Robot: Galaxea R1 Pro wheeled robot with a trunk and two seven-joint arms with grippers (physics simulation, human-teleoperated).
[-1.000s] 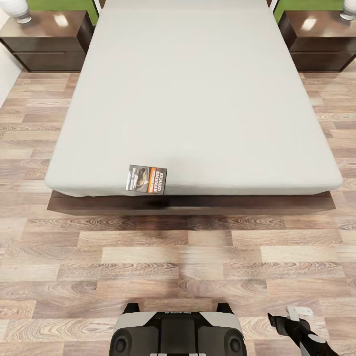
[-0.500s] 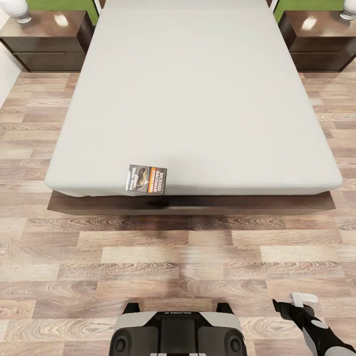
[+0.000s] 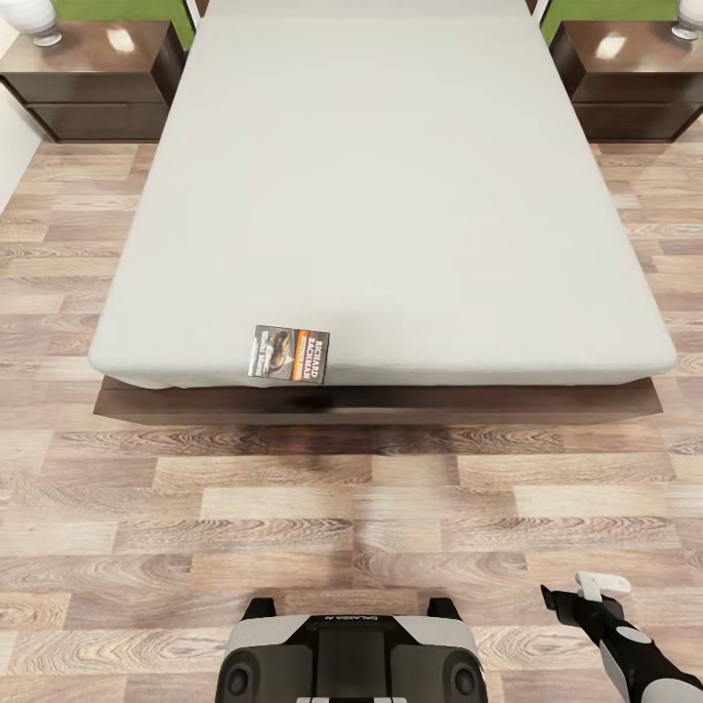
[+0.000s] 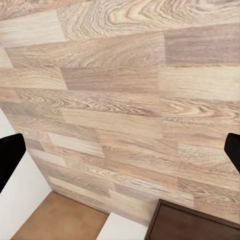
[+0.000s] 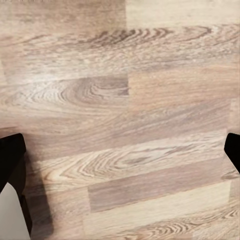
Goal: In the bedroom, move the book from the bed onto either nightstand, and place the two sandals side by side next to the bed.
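Note:
The book (image 3: 291, 354), dark with an orange band, lies flat on the light-grey mattress of the bed (image 3: 391, 195), close to its near edge and left of centre. One dark nightstand (image 3: 93, 83) stands at the bed's far left, another nightstand (image 3: 635, 78) at its far right. My right gripper (image 3: 578, 593) hangs open and empty over the floor at the lower right, well short of the bed. The right wrist view has that right gripper (image 5: 120, 152) with fingertips wide apart above planks. My left gripper (image 4: 120, 152) is likewise open over bare floor. The sandals are out of view.
Wood-plank floor (image 3: 351, 508) stretches between my base (image 3: 350, 659) and the bed's dark frame (image 3: 381, 402). Each nightstand carries a white lamp base (image 3: 34, 21). In the left wrist view a dark furniture corner (image 4: 195, 225) and a white wall strip (image 4: 25, 195) border the floor.
My right gripper has risen a little and drifted right in the head view. The book, the bed and the camera have stayed put.

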